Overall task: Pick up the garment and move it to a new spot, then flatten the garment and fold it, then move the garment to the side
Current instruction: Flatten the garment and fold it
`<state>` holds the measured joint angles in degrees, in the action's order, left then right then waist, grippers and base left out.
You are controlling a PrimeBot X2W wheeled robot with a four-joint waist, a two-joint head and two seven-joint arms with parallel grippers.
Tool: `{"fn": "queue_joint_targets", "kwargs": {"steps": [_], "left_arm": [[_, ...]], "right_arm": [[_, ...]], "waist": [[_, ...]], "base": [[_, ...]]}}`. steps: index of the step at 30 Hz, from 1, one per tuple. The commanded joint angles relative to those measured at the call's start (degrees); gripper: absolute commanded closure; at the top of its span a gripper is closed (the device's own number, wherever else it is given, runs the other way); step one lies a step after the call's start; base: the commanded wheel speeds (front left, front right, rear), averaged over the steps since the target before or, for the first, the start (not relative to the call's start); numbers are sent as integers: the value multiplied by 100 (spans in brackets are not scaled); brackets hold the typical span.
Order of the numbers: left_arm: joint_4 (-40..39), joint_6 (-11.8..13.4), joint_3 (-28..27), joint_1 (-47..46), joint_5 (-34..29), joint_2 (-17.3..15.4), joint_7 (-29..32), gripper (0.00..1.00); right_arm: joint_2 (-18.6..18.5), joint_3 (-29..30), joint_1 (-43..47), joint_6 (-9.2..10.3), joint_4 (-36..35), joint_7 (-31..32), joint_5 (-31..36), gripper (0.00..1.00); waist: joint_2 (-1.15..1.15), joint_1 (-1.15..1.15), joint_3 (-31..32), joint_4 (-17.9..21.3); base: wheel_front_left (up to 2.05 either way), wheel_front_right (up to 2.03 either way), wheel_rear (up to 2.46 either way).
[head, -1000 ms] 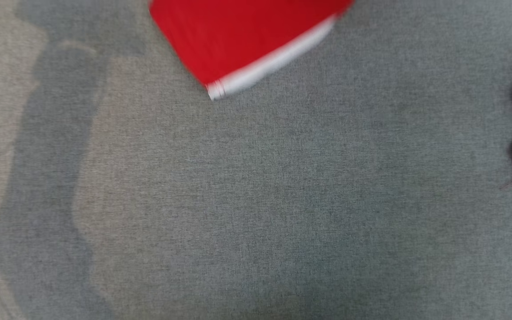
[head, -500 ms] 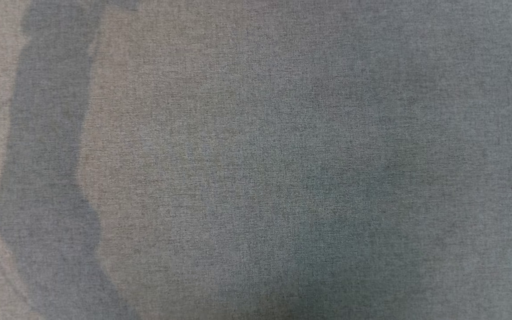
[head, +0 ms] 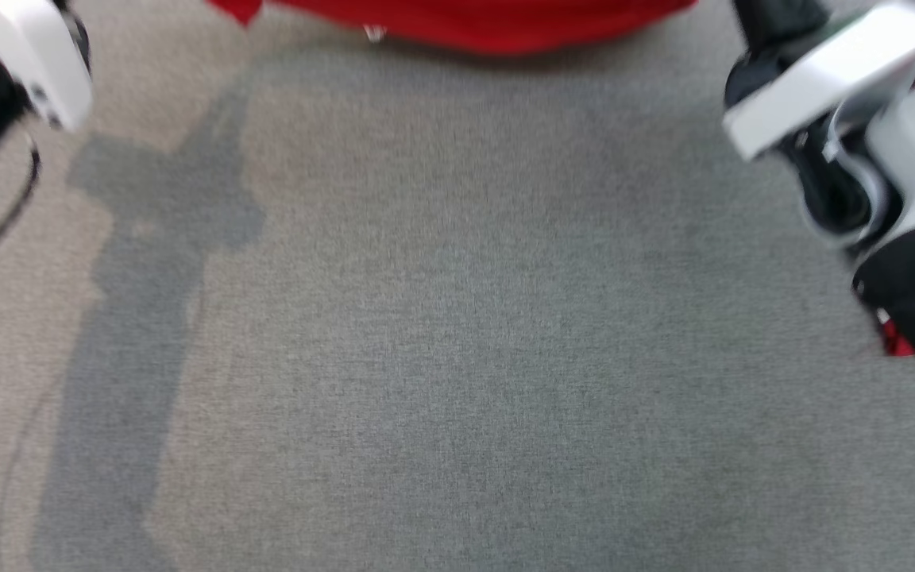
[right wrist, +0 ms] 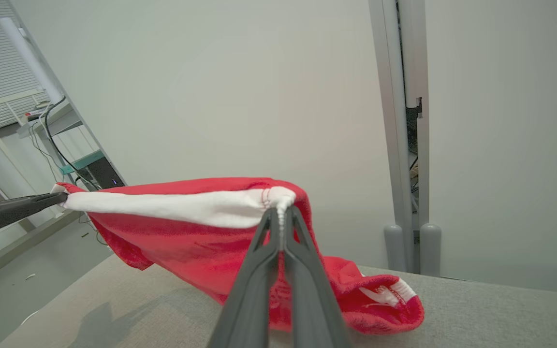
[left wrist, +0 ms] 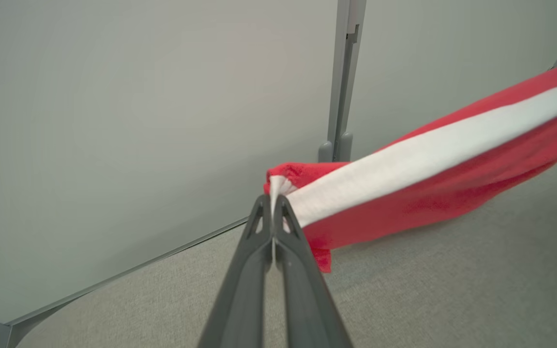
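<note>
The red terry-cloth garment with a white hem band (left wrist: 428, 203) looks light, soft and limp, likely to sag wherever unsupported; the stitched white band seems the firmest, least slippery hold. The left gripper (left wrist: 272, 202) is pressed together on one end of that band, the cloth stretching away toward 2 o'clock in its view. The right gripper (right wrist: 281, 212) pinches the other end, the band running off to 9 o'clock. Between them the garment hangs taut above the grey woven surface (head: 457, 318), its lower folds at 5 o'clock seemingly resting there.
</note>
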<state>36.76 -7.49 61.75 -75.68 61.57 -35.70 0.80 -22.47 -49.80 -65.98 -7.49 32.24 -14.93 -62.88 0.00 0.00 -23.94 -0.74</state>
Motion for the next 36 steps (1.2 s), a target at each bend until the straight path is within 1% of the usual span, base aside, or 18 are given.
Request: {"fn": "queue_joint_targets", "kwargs": {"steps": [1,4,7,8,12,16,21,28,32,36], "left_arm": [[-98,1,87,263,146,-94,104,100],[-390,1,325,786,435,-262,450,100],[-612,1,494,1333,765,-383,779,100],[-612,1,494,1333,765,-383,779,100],[-998,181,617,1955,1103,-550,1032,100],[-1668,358,724,2501,1396,-851,1290,100],[-2774,629,886,2990,1563,-1434,1735,100],[-4323,965,1026,3504,1761,-2288,2399,100],[-4932,1059,1056,3687,1862,-2645,2654,100],[-5305,1124,1061,3759,1951,-2885,2792,100]], "right_arm": [[-89,-149,206,-1,-57,-4,-116,100],[-226,-563,605,-1,-220,224,-398,100],[-442,-932,1022,-1,-433,465,-680,100],[-442,-932,1022,-1,-433,465,-680,100],[-741,-1267,1535,-1,-771,681,-996,100],[-1073,-1509,2016,-1,-1158,873,-1203,100],[-1586,-1609,2528,-1,-1717,1091,-1438,100],[-2283,-1551,3197,-1,-2542,1446,-1776,100],[-2580,-1441,3454,-1,-2917,1594,-1837,100],[-2783,-1319,3639,0,-3206,1748,-1842,100]], "waist": [[0,0,516,-7],[0,0,907,-6],[0,0,1302,-4],[0,0,1302,-4],[0,0,1708,21],[0,0,1938,54],[0,0,2055,81],[0,0,2078,132],[0,0,2054,176],[0,0,2032,220]], "base": [[0,0,0],[0,0,0],[0,0,0],[0,0,0],[0,0,0],[0,0,0],[0,0,0],[0,0,0],[0,0,0],[0,0,0]]}}
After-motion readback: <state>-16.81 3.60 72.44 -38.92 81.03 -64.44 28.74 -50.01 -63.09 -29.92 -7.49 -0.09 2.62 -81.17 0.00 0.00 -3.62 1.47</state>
